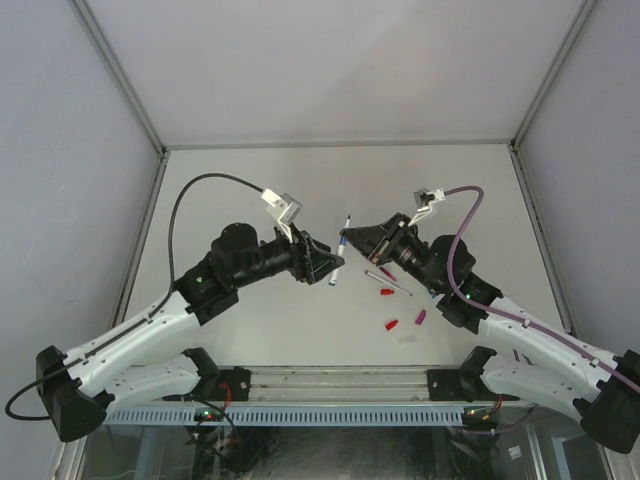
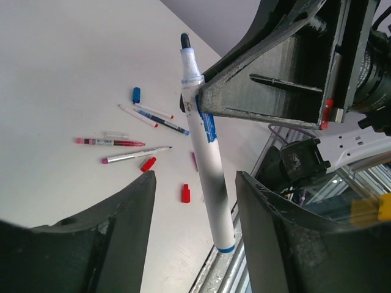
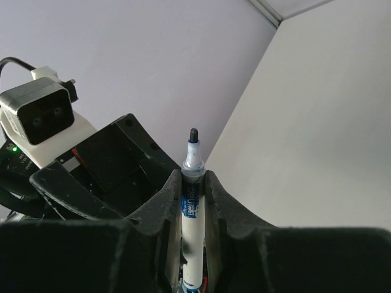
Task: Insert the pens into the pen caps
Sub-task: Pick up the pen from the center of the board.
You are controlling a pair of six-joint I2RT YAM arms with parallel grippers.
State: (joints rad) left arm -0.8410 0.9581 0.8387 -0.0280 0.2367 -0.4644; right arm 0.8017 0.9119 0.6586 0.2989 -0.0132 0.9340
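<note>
**White marker pen clenched in right gripper; left gripper open**

Top view: held over a pale table between grey walls, its long axis runs away from the arm bases. Left wrist view: dark tip uppermost, blue band lowest; left fingers stand apart beside the barrel, not touching. Here loose pens and caps show plainly. Right wrist view: jaws squeeze the barrel below the tip.

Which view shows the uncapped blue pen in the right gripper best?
The left wrist view: the pen shows almost whole, from black tip to blue end. The right wrist view shows its tip, label and barrel between the fingers of the right gripper; the top view shows it tiny.
</note>
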